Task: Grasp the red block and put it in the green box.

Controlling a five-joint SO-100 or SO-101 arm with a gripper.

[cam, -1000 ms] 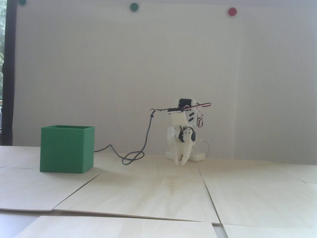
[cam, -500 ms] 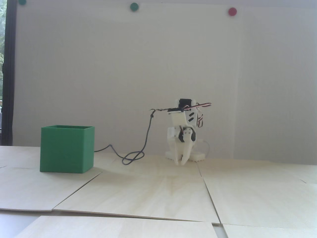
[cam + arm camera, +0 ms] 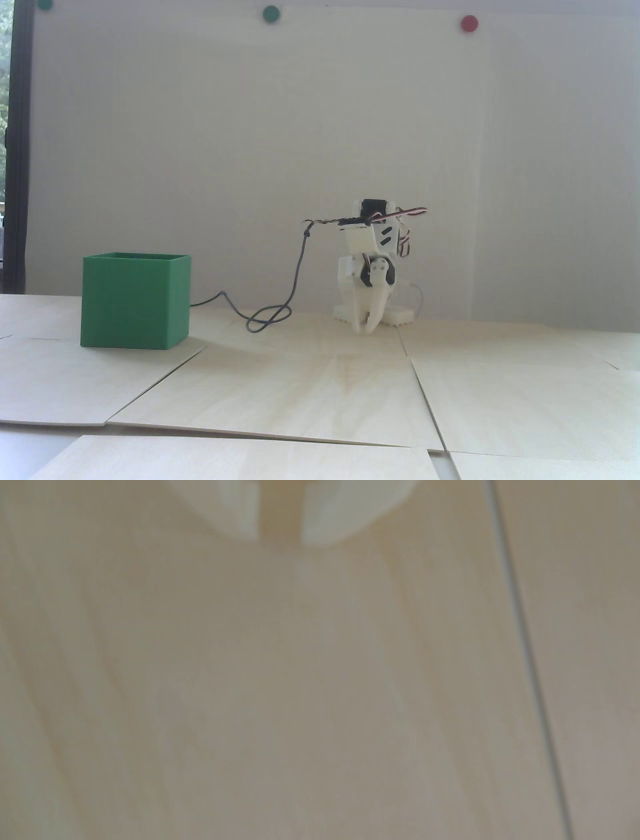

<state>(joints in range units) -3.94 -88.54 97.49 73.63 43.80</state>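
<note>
The green box (image 3: 132, 305) stands on the wooden table at the left of the fixed view, its open top facing up and its inside hidden. The red block shows in neither view. The white arm is folded low at the back centre, and my gripper (image 3: 365, 329) points down with its tips just above the table, well to the right of the box. In the wrist view the two white fingertips (image 3: 239, 518) hang over bare wood, and my gripper (image 3: 281, 539) is open by a narrow gap with nothing in it.
A grey cable (image 3: 295, 280) loops on the table between the box and the arm. The table is made of pale wooden panels with seams (image 3: 519, 618). Green (image 3: 270, 13) and red (image 3: 469, 23) round dots sit high on the white wall.
</note>
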